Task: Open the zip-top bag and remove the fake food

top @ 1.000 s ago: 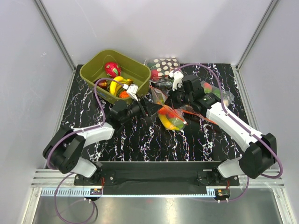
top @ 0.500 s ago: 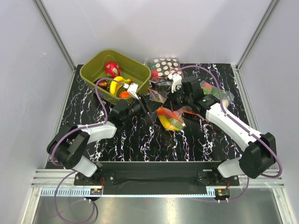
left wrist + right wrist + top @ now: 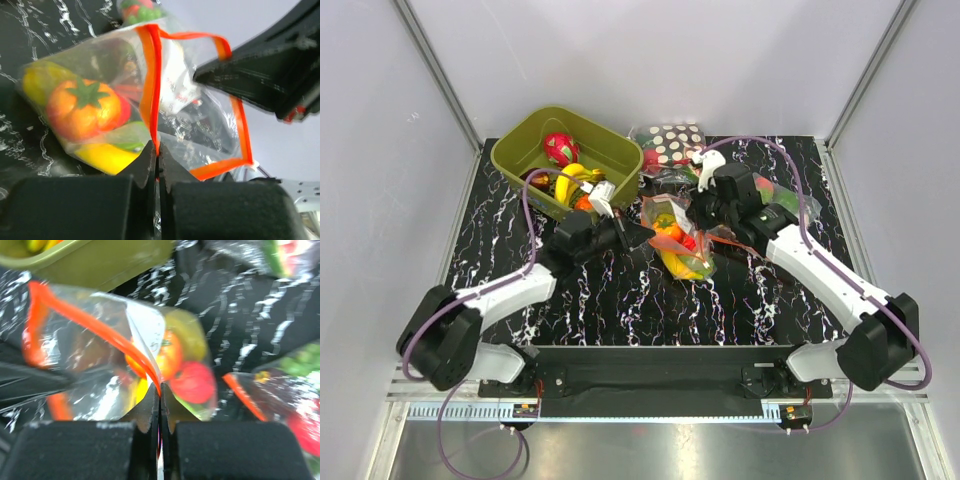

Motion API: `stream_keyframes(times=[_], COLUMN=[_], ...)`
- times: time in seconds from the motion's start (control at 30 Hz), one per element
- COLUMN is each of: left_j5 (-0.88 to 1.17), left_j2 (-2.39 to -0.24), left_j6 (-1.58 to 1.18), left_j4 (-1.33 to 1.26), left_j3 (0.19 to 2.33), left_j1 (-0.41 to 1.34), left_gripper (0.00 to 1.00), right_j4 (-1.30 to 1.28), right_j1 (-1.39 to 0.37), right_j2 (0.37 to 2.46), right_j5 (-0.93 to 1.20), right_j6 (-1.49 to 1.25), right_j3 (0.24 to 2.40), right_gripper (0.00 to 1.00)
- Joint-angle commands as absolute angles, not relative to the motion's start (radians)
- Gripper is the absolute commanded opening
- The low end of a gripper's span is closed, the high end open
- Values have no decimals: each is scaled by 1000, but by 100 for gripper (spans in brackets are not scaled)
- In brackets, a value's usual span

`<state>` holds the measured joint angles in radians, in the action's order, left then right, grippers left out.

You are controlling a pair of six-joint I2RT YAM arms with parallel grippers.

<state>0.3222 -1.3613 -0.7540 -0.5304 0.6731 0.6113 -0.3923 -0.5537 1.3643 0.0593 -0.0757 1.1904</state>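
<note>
Mid-table, left gripper (image 3: 157,159) and right gripper (image 3: 160,399) each pinch a lip of the clear crinkly zip-top bag (image 3: 672,222); opening underway, probably then tipping out glossy toy fruits (image 3: 85,107).

Clear zip-top bag (image 3: 670,215) centre frame, fake food (image 3: 685,262) inside; left end effector (image 3: 642,232) touches its left edge, right end effector (image 3: 700,215) its right edge. Olive bin (image 3: 515,145) upper left on desk (image 3: 620,300).

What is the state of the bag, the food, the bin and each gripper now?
zip-top bag: mouth open, held by both grippers.
fake food: inside the bag, none removed.
left gripper: shut on one zip strip.
right gripper: shut on the opposite zip strip.
green bin: holds toy fruit.
</note>
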Motion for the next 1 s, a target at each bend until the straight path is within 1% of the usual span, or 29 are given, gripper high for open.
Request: stream_keyframes(times=[0.0, 0.1, 0.23, 0.33, 0.47, 0.53, 0.57, 0.6, 0.63, 0.67, 0.73, 0.77, 0.83, 0.97], left_j5=[247, 206, 205, 200, 172, 192, 204, 218, 247, 261, 296, 305, 327, 336], left_j2=[-1252, -1200, -1183, -1174, -1157, -1167, -1178, -1187, -1209, -1218, -1247, -1253, -1262, -1266], left_j6=[-623, -562, -508, -485, -466, -462, -460, -460, -466, -469, -476, -479, -479, -462], left_j4=[-307, -131, -7, 50, 64, 52, 46, 26, 15, 5, -34, -41, -61, -69], left_j3=[761, 798, 854, 867, 862, 865, 867, 874, 877, 882, 894, 899, 916, 936], left_j1=[614, 615, 614, 614, 614, 614, 614, 615, 614, 614, 615, 614, 614, 614], left_gripper=[0, 0, 0, 0, 0, 0, 0, 0, 0, 0, 0, 0, 0, 0], right_j4=[-383, -391, -396, -397, -400, -397, -393, -393, -393, -394, -396, -399, -399, -379], right_j1=[-557, -557, -555, -557, -557, -558, -557, -557, -557, -557, -557, -557, -557, -572], right_j2=[1313, 1307, 1302, 1298, 1290, 1290, 1290, 1290, 1290, 1287, 1275, 1267, 1235, 1175], right_j5=[-110, -181, -261, -311, -380, -371, -336, -313, -295, -238, -169, -123, -68, 119], right_j6=[-63, -66, -78, -83, -84, -78, -75, -66, -61, -61, -29, -25, -5, -5], right_j3=[1233, 1246, 1247, 1246, 1244, 1243, 1243, 1244, 1252, 1256, 1270, 1276, 1288, 1313], right_gripper=[0, 0, 0, 0, 0, 2, 7, 22, 32, 42, 56, 59, 57, 57])
